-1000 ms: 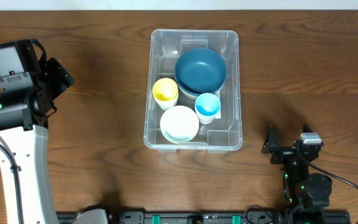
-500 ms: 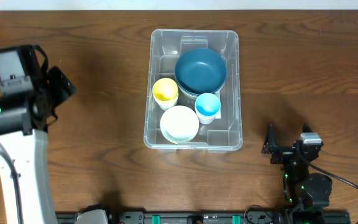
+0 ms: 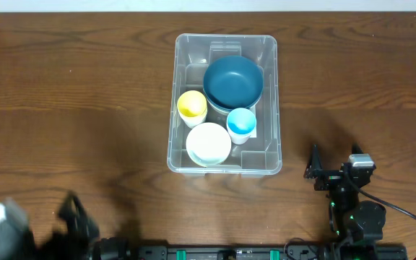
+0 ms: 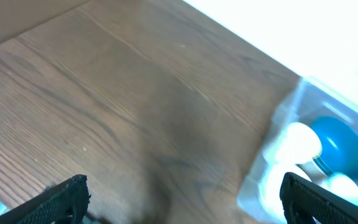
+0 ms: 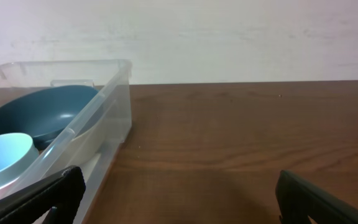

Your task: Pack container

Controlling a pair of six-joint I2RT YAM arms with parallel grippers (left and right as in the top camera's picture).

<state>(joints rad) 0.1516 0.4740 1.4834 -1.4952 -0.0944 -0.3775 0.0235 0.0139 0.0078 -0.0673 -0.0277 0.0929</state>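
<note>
The container (image 3: 226,37) is a clear rectangular bin at the table's middle. Inside it are a dark blue bowl (image 3: 232,81), a yellow cup (image 3: 191,105), a light blue cup (image 3: 241,123) and a white bowl (image 3: 208,143). My right gripper (image 3: 334,167) rests low at the front right, open and empty, facing the far wall, with the bin off to its left. My left gripper (image 4: 182,208) is open and empty over bare wood, with the bin (image 4: 278,162) ahead to its right. In the overhead view the left arm (image 3: 6,227) is a blur at the front left corner.
The brown wooden table (image 3: 85,108) stretches out on both sides of the bin. A pale wall (image 5: 229,37) runs behind the far edge. A dark mounting rail (image 3: 230,253) lines the front edge.
The left arm has swung from the table's left middle down to the front left corner. Its jaws stayed open. The right arm and the bin's contents have not moved.
</note>
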